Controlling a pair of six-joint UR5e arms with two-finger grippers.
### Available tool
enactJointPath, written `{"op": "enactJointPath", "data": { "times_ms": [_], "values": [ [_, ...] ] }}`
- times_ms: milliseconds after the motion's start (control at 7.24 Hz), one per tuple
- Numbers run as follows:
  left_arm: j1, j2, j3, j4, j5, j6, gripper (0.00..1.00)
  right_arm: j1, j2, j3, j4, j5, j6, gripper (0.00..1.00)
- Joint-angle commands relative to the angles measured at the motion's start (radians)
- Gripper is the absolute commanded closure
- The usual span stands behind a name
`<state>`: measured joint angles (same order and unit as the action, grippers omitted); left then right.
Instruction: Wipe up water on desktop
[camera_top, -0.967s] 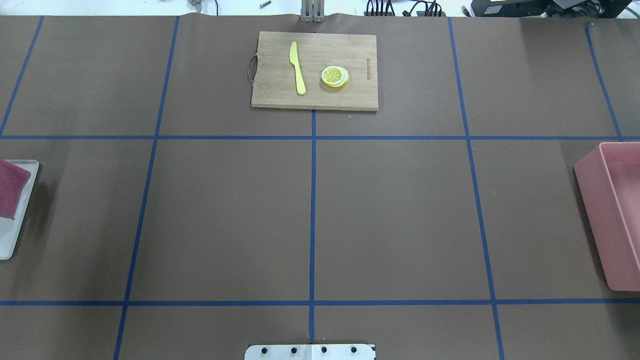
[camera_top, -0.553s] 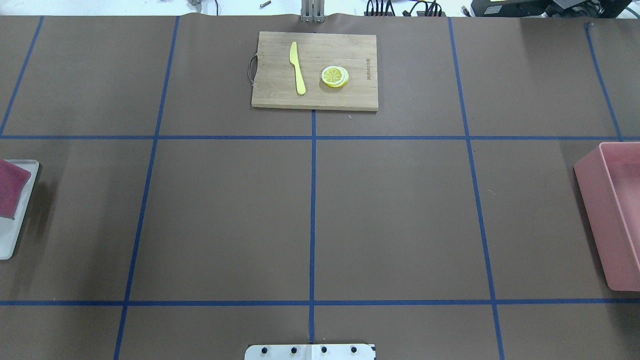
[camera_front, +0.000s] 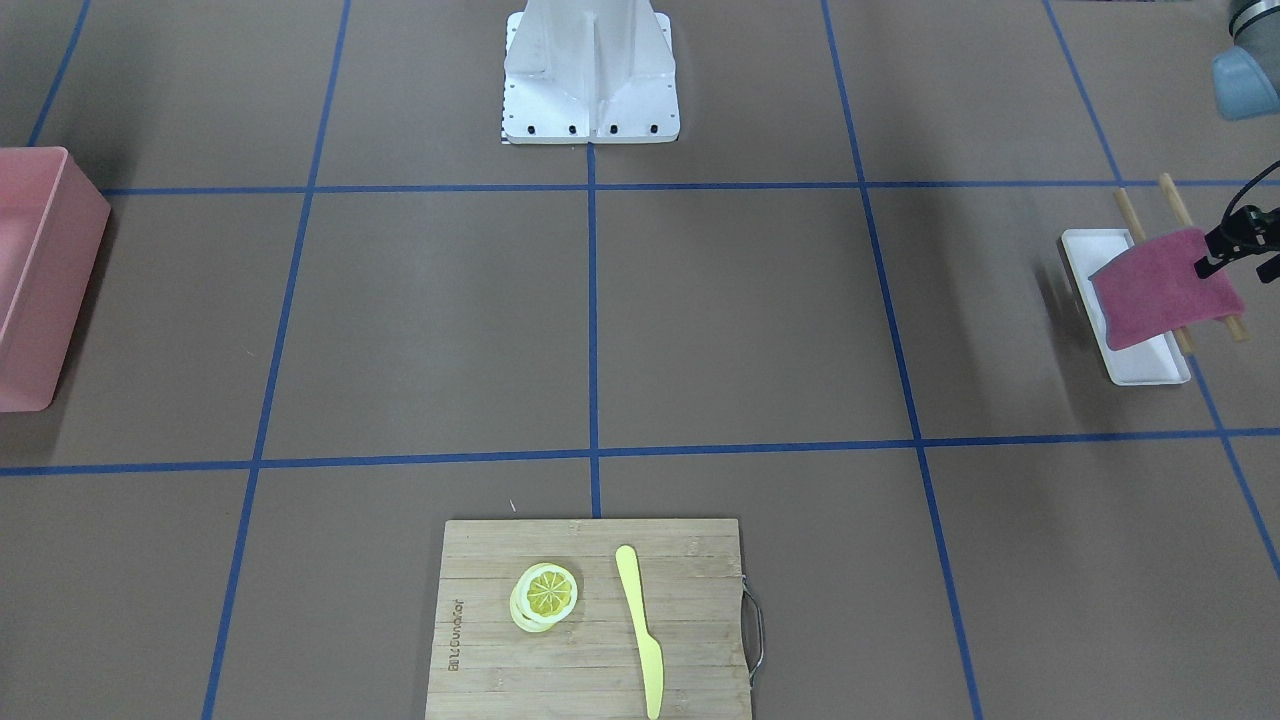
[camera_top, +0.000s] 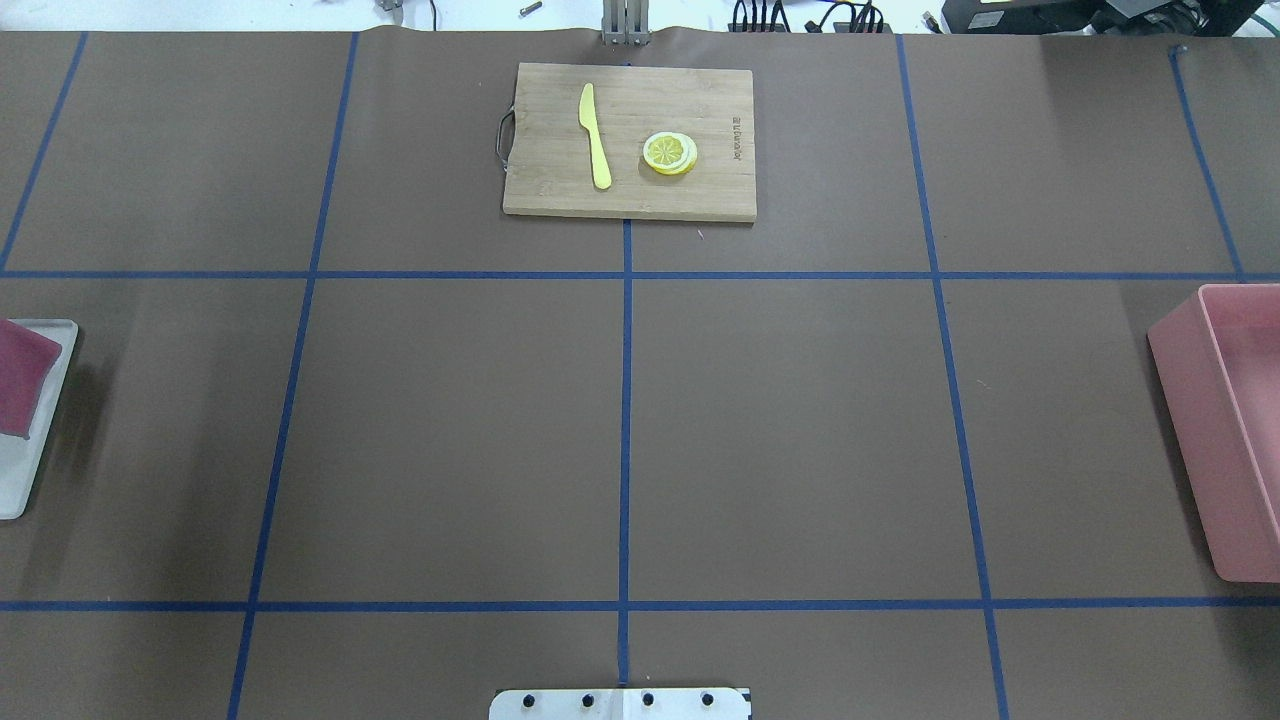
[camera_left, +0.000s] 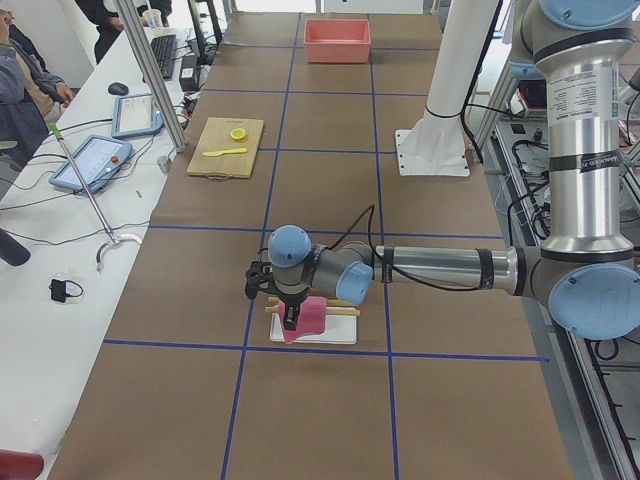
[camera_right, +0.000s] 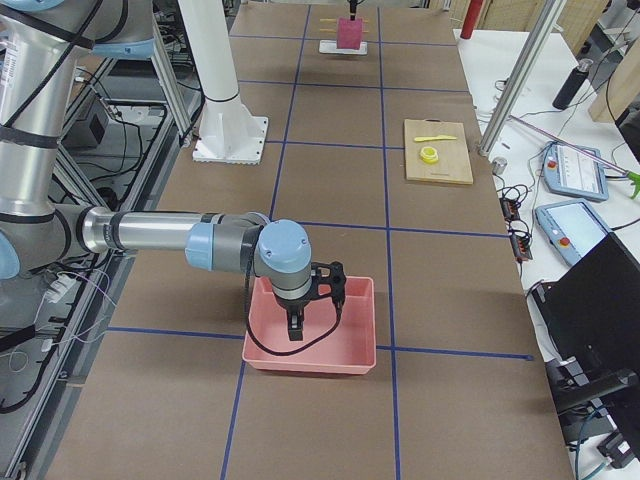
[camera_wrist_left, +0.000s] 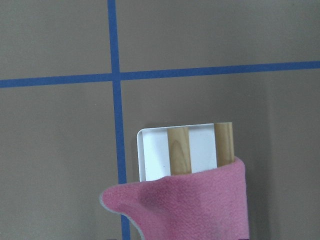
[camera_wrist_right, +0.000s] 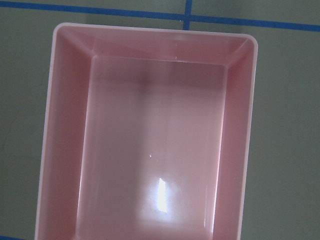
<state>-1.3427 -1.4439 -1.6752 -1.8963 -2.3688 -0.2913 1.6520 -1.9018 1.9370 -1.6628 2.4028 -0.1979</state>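
open desktop (camera_top: 790, 430) spans the middle; cutting board (camera_top: 545, 120), pink bin (camera_top: 1180, 400), white tray (camera_top: 22, 475) sit at its edges.

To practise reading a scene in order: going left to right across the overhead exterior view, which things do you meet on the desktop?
In order: white tray → yellow knife → lemon slices → pink bin. Left out: the cloth, which overlaps the tray, and the cutting board under knife and lemon.
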Motion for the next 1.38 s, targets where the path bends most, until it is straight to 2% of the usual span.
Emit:
{"op": "enactJointPath", "data": {
  "times_ms": [0,276,414,553,829,967,1105,1243],
  "values": [
    [0.011,0.0,-0.001,0.0,-0.001,0.0,0.34,0.0,-0.002,-0.001,0.0,-0.002,0.0,0.0],
    [0.011,-0.001,-0.006,-0.003,-0.015,-0.018,0.79,0.0,-0.002,-0.001,-0.002,-0.002,0.0,0.0],
    [0.011,-0.001,-0.011,-0.003,-0.017,-0.025,0.95,0.0,-0.002,-0.006,-0.002,-0.002,0.0,0.0],
    [0.011,-0.001,-0.011,-0.003,-0.02,-0.023,1.0,0.0,-0.002,-0.012,-0.002,-0.002,0.0,0.0],
    [0.01,0.0,-0.029,-0.007,-0.02,-0.025,1.0,-0.001,0.0,-0.015,-0.002,-0.001,0.0,0.0],
    [0.008,0.002,-0.067,0.002,-0.023,-0.028,1.0,-0.001,0.001,-0.015,-0.002,0.002,0.001,0.0],
    [0.005,-0.006,-0.142,0.072,-0.079,-0.072,1.0,-0.001,0.004,-0.015,0.0,0.004,0.003,0.0],
    [0.007,-0.018,-0.232,0.159,-0.082,-0.104,1.0,-0.001,0.006,-0.012,0.001,0.005,0.005,0.0]
  ]
}}
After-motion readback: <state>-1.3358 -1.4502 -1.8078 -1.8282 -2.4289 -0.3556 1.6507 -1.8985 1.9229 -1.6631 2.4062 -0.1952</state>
